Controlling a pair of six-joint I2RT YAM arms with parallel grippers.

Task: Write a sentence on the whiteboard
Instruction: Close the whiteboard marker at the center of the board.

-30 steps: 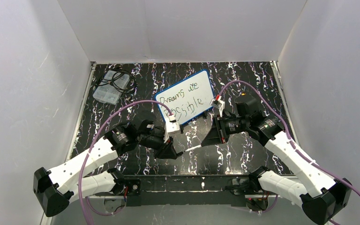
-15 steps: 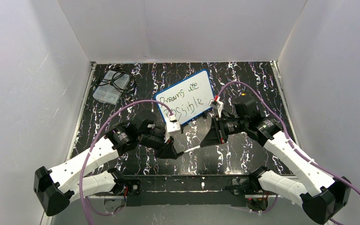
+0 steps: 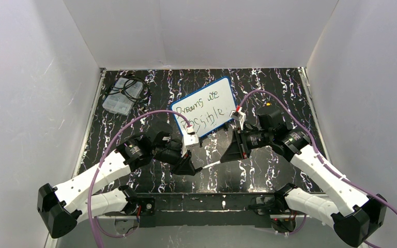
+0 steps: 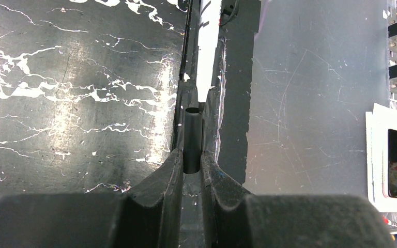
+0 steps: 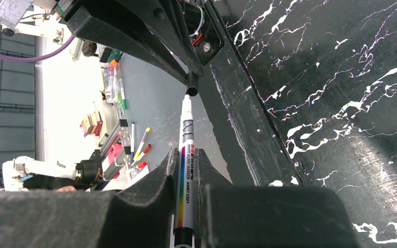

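1. Top external view: small blue-rimmed white whiteboard lies at the back of the tabletop, handwritten sentence complete.
2. My right claw clamps the white marker pen, left claw its black cap, I think for capping.

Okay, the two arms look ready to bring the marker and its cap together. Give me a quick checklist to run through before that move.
1. White marker with rainbow stripe clamped in right gripper: ok.
2. Small black cap clamped in left gripper: ok.
3. Cap's open end faces the marker tip: ok.
4. Tip centred on the cap's mouth: cannot tell; the left wrist view suggests a slight offset.
5. Handwritten sentence finished in two rows on the blue-rimmed whiteboard: ok.
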